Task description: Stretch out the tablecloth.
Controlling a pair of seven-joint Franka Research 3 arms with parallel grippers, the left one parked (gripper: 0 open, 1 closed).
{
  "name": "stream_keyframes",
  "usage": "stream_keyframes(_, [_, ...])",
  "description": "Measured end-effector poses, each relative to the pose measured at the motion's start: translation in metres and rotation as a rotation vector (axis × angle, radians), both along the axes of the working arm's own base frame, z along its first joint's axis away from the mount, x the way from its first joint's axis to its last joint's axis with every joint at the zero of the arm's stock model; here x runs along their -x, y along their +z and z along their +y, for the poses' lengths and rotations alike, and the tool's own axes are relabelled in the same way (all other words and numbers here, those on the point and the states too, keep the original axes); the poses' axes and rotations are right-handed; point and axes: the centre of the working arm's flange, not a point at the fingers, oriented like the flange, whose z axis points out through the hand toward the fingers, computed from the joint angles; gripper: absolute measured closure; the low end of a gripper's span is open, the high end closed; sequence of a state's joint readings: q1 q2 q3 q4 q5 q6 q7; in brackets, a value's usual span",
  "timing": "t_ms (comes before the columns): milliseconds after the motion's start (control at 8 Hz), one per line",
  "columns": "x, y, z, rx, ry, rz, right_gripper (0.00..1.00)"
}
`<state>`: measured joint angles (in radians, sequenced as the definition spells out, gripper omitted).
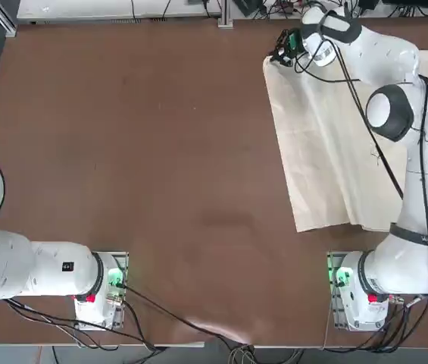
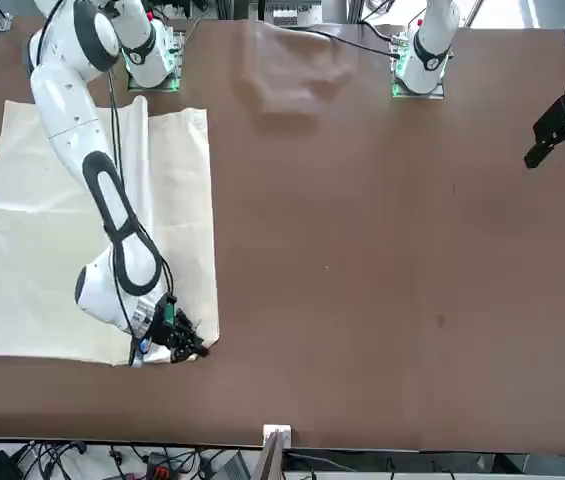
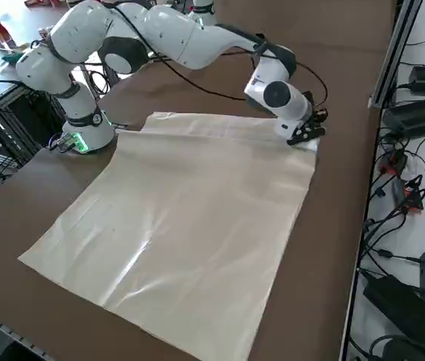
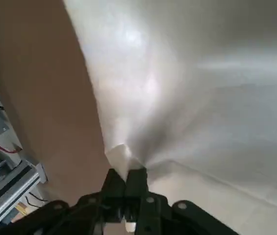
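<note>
Brown worktop (image 1: 160,152), broad and flat: carrying the cloth on its right side, and offering a long expanse to the left.

Tablecloth, one, cream, thin (image 3: 189,226): lying on the right of the worktop, showing faint creases and an overlapping strip (image 2: 187,200) along its left side. Judged hazards: a pull to the left could be dragging the whole sheet instead of opening it, should the layers be clinging together. Haste or a low, slanting pull could be rucking the fabric or turning its creases into fresh folds.

Robot arm, right, white (image 3: 174,37): reaching over the cloth from the near side towards the far edge. Judged hazard: its hanging cables (image 1: 380,152) could be catching the sheet, if the arm is swinging low.

Hand, black, two-fingered (image 4: 131,174): closing on the cloth, pinching it at the far left corner. The cloth is spreading from this grip to the right and towards the near side.

Pinched corner, small, puckered (image 4: 123,155): sitting at the fingertips. Judged hazard: so slight a hold could be slipping under a sharp tug, letting the corner drop back crumpled.
</note>
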<state>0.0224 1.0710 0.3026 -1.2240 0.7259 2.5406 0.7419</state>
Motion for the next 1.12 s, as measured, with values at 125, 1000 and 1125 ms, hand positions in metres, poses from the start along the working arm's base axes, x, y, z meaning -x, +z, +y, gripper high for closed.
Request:
stream_keyframes(125, [0.001, 0.0, 0.004, -0.004, 0.001, 0.002, 0.98])
stream_keyframes(1000, [-0.003, -0.008, 0.008, -0.04, -0.065, 0.011, 0.96])
stream_keyframes(1125, [-0.006, -0.008, 0.007, -0.047, -0.082, 0.018, 0.96])
